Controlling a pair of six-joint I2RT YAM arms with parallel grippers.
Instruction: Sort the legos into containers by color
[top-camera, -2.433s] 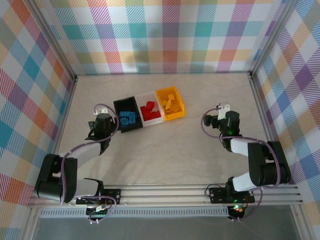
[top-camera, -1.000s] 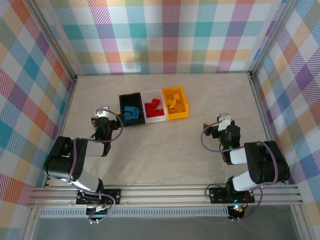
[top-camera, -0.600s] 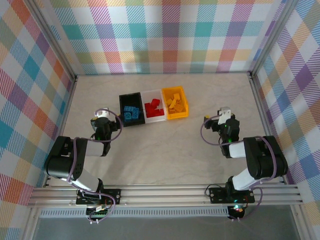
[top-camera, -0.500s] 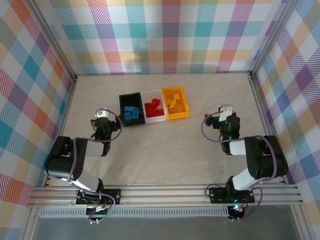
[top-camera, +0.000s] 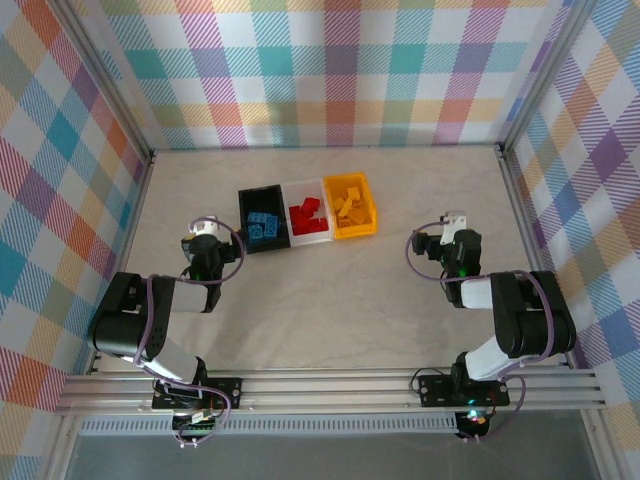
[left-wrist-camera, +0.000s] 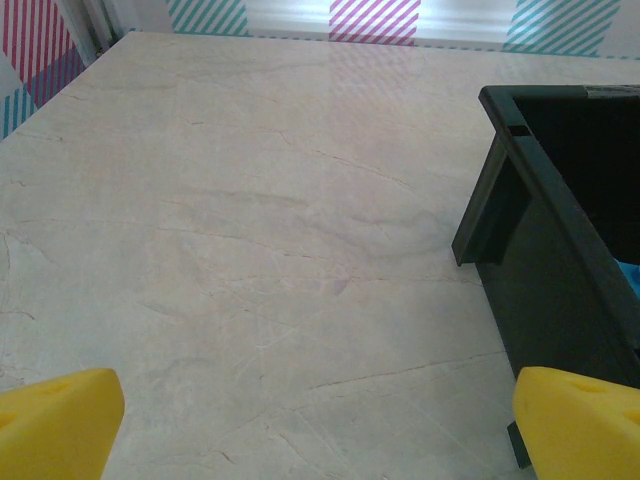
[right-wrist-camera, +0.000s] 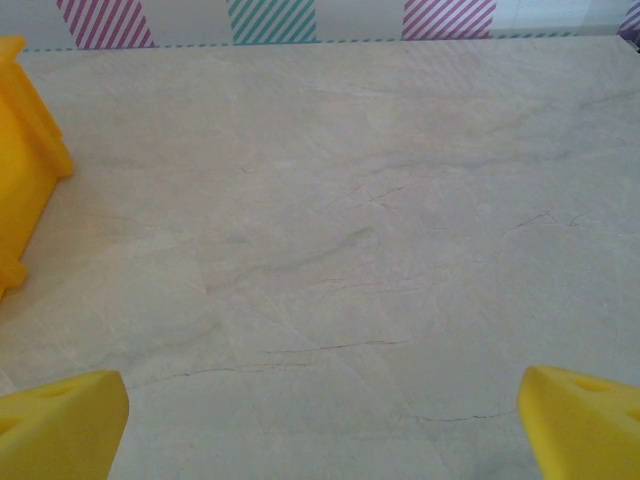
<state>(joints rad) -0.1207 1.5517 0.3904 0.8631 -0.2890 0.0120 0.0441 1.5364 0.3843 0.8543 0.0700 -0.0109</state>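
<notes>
Left gripper (top-camera: 205, 243) gapes empty just beside black bin (top-camera: 244, 218); right gripper (top-camera: 455, 237) likewise, well right of it. Legos (top-camera: 261, 228) lie colour-sorted in it, clear bin (top-camera: 312, 240) and yellow bin (top-camera: 372, 215). Sorting apparently done, hence idle.

Smooth marbled table (left-wrist-camera: 250, 250), glossy black plastic bin (left-wrist-camera: 560, 260).

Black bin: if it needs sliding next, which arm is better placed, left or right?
Probably left. The black bin stands just beside the left gripper, whose fingers are open; the right gripper is across the table, nearer the yellow bin.
</notes>
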